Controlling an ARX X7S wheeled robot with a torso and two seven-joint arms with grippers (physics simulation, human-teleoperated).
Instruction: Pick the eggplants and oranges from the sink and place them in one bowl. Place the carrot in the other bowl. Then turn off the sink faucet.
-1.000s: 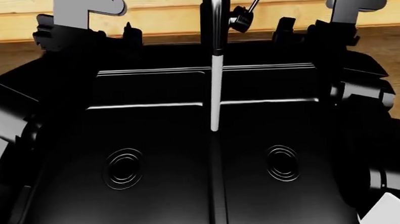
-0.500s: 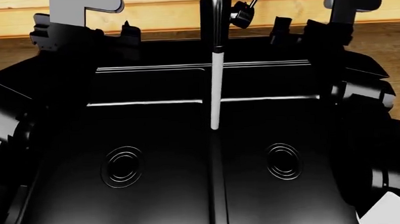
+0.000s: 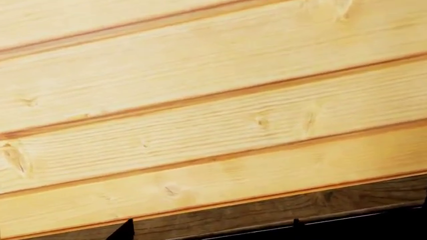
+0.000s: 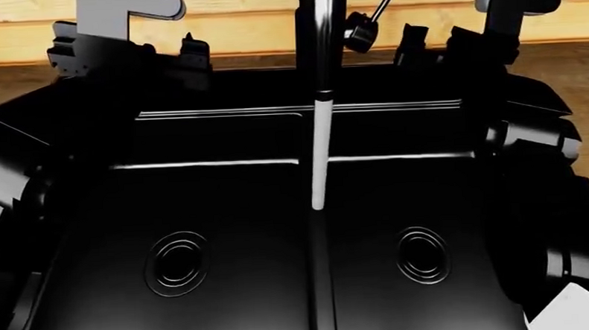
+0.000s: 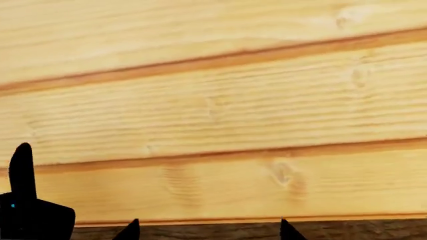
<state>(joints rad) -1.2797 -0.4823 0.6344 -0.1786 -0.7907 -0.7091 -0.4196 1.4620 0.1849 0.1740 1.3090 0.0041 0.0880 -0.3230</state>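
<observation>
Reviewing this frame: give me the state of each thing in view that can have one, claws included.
sink faucet: on, white stream running onto the centre divider.
lever handle: tilted up, untouched.
sink: both basins show no produce; both drains uncovered.
left claw: raised behind the sink's back edge, holding nothing; opening not readable.
right claw: raised near the lever, holding nothing; opening not readable.

Somewhat soft, blurred renders, evenly lit bright wood wall (image 3: 200, 100), near-black sink (image 4: 230, 287) with thin glints
</observation>
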